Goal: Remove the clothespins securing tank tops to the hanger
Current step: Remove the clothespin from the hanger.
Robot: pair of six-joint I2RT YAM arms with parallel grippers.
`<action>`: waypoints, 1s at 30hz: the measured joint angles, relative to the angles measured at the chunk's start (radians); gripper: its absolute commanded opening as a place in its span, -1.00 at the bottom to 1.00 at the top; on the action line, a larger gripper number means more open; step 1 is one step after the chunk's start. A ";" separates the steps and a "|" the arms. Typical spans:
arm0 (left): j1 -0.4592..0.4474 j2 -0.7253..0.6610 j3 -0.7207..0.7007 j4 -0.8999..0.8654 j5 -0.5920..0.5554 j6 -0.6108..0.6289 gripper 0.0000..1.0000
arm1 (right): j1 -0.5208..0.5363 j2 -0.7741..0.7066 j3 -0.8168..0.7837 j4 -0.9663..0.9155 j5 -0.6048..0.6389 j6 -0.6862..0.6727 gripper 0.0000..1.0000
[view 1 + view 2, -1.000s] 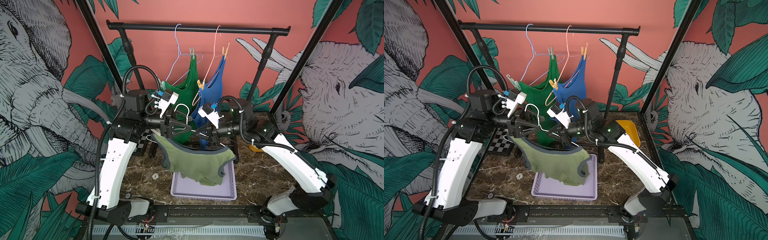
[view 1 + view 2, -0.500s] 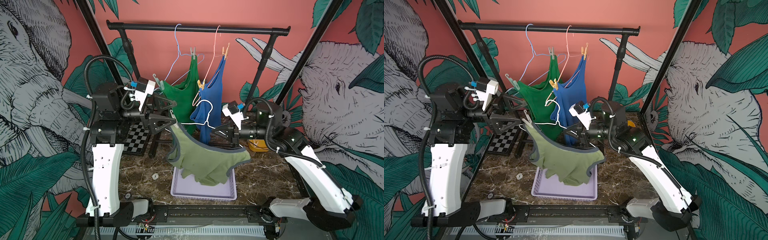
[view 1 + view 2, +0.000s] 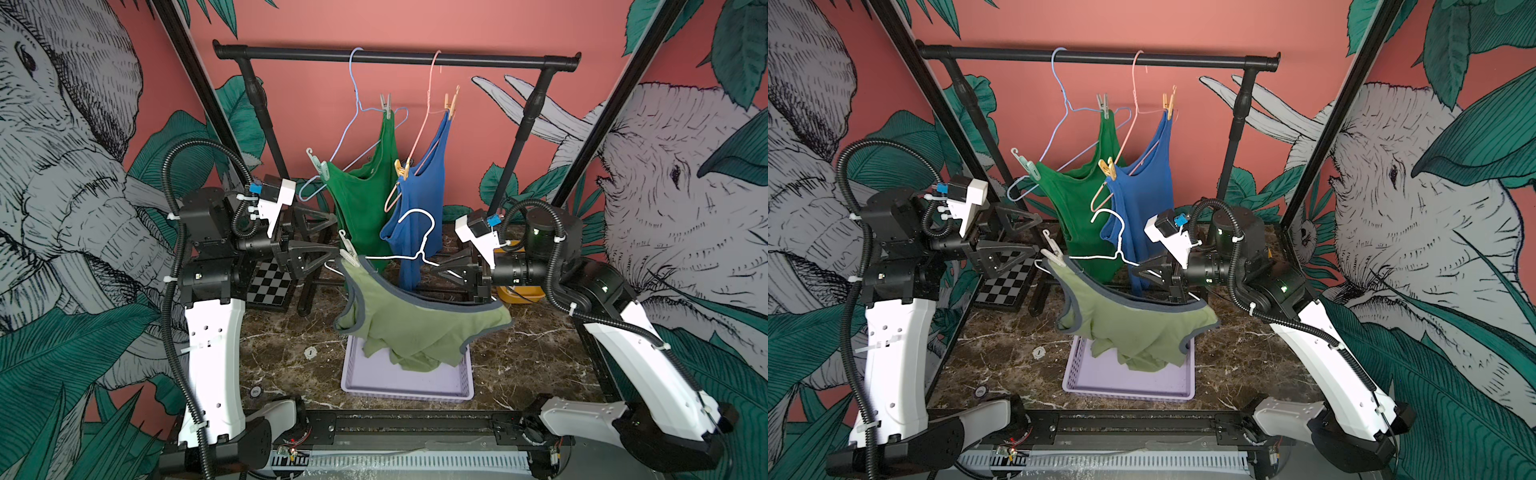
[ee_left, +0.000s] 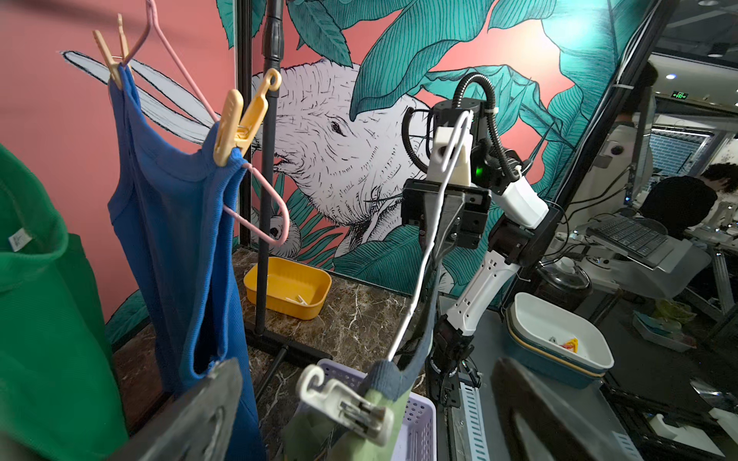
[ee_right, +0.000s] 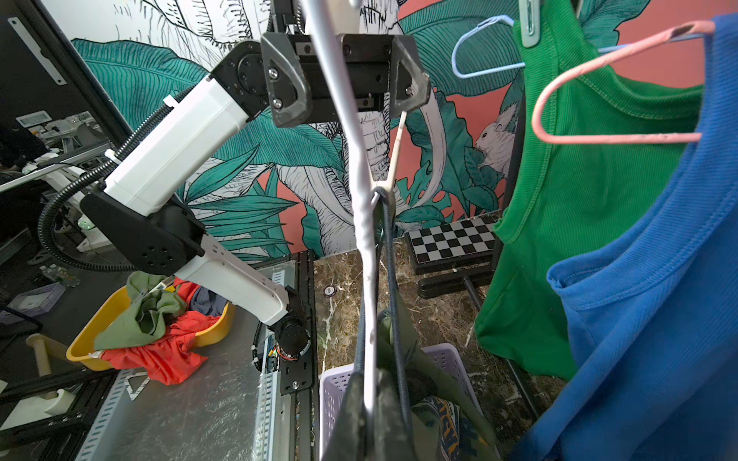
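Observation:
An olive tank top [image 3: 415, 328] hangs from a white hanger [image 3: 424, 245] over the basket. A white clothespin [image 3: 347, 249] clips its strap at the hanger's left end. My left gripper [image 3: 334, 235] is open, and in the left wrist view that clothespin [image 4: 343, 403] lies between its spread fingers without touching them. My right gripper [image 3: 434, 269] is shut on the hanger's right end [image 5: 369, 395]. On the rail behind, the green tank top [image 3: 361, 199] is held by a grey clothespin [image 3: 387, 106] and a mint one [image 3: 318, 164]. The blue tank top [image 3: 415, 208] is held by two yellow-orange clothespins [image 3: 451, 104] [image 4: 239, 119].
A lavender basket [image 3: 405, 392] sits under the olive top. A yellow bin [image 4: 287, 291] stands at the back right by the rack's post. A checkerboard [image 3: 270, 286] lies at the back left. The black rail [image 3: 395, 56] spans the back.
Both arms have drawn apart from the middle, the left moving left, the right moving right with the hanger. The left jaws have opened wider.

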 measured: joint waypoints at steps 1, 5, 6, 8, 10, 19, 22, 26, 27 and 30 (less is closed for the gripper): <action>0.000 -0.002 -0.006 -0.005 0.000 0.009 0.99 | 0.000 0.000 0.003 0.001 -0.005 0.000 -1.00; 0.000 -0.004 -0.012 -0.041 0.001 0.057 0.99 | -0.001 0.014 0.039 0.006 -0.029 0.002 -1.00; 0.000 -0.004 -0.012 -0.056 0.002 0.074 0.98 | -0.001 0.019 0.050 0.010 -0.035 0.003 -1.00; 0.000 -0.004 -0.012 -0.088 0.002 0.103 0.96 | -0.001 0.031 0.071 0.018 -0.047 0.005 -1.00; 0.000 -0.004 -0.012 -0.111 0.002 0.124 0.92 | -0.001 0.048 0.092 0.024 -0.058 0.009 -1.00; 0.000 -0.003 0.011 -0.186 0.003 0.186 0.68 | -0.001 0.117 0.130 0.037 -0.092 0.023 -1.00; 0.000 -0.003 0.033 -0.214 0.003 0.212 0.41 | -0.001 0.121 0.130 0.037 -0.092 0.025 -1.00; 0.000 -0.003 0.043 -0.245 0.004 0.246 0.26 | -0.001 0.120 0.131 0.040 -0.096 0.027 -1.00; 0.000 -0.003 0.043 -0.253 0.004 0.252 0.23 | -0.001 0.120 0.131 0.042 -0.097 0.027 -1.00; 0.000 0.000 0.043 -0.266 0.004 0.264 -0.03 | -0.001 0.120 0.131 0.047 -0.103 0.031 -1.00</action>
